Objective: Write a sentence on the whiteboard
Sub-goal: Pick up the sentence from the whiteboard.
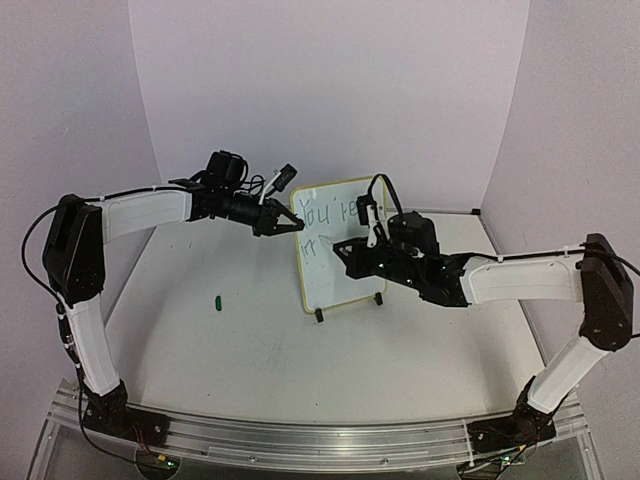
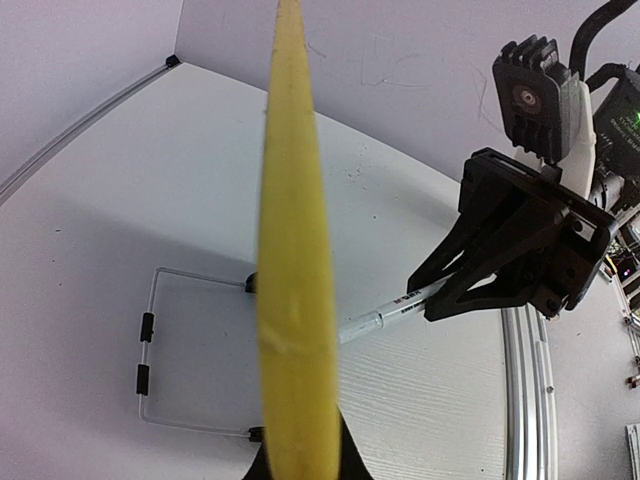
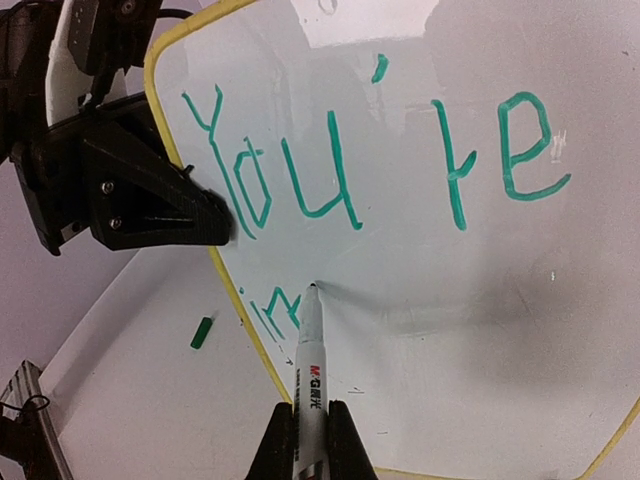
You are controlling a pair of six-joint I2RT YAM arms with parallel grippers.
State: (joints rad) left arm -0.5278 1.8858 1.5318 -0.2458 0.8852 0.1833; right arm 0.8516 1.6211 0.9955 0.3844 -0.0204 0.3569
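The whiteboard [image 1: 335, 245] stands upright at table centre on black feet. Its yellow frame [image 2: 295, 250] fills the left wrist view edge-on. My left gripper [image 1: 290, 225] is shut on the board's upper left edge. My right gripper [image 3: 312, 440] is shut on a white marker [image 3: 308, 365], whose tip touches the board face. The sentence [image 3: 370, 160] reads "You're" in green on the top line, with "in" [image 3: 275, 315] begun on the second line beside the marker tip. The left gripper's black fingers [image 3: 170, 205] show at the board's edge in the right wrist view.
A green marker cap [image 1: 217, 300] lies on the table left of the board, also in the right wrist view [image 3: 203, 332]. The board's wire stand [image 2: 150, 350] rests behind it. White walls enclose the back and sides.
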